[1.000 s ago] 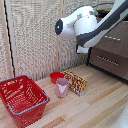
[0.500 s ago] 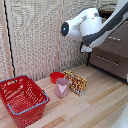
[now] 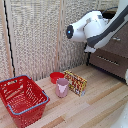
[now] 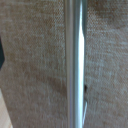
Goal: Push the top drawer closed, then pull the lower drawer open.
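Observation:
The dark-brown cabinet stands at the exterior view's right. The top drawer (image 3: 120, 44) is partly hidden behind my white arm (image 3: 88, 28). Below it sits the lower drawer (image 3: 108, 63), its front showing a slim silver handle (image 3: 106, 59). How far either drawer stands out I cannot tell. My arm hangs in front of the cabinet's upper part, and the gripper's fingers cannot be made out. The wrist view shows only a brown drawer front with its silver handle close up, and no fingers.
A red basket (image 3: 22, 99) stands on the wooden floor at the exterior view's left. A red bowl (image 3: 56, 77), a pink cup (image 3: 62, 88) and a patterned box (image 3: 75, 82) sit in the middle. A woven beige screen (image 3: 35, 40) forms the back wall.
The arm's white end has shifted slightly toward the exterior view's right and a little lower. The objects on the floor have not moved.

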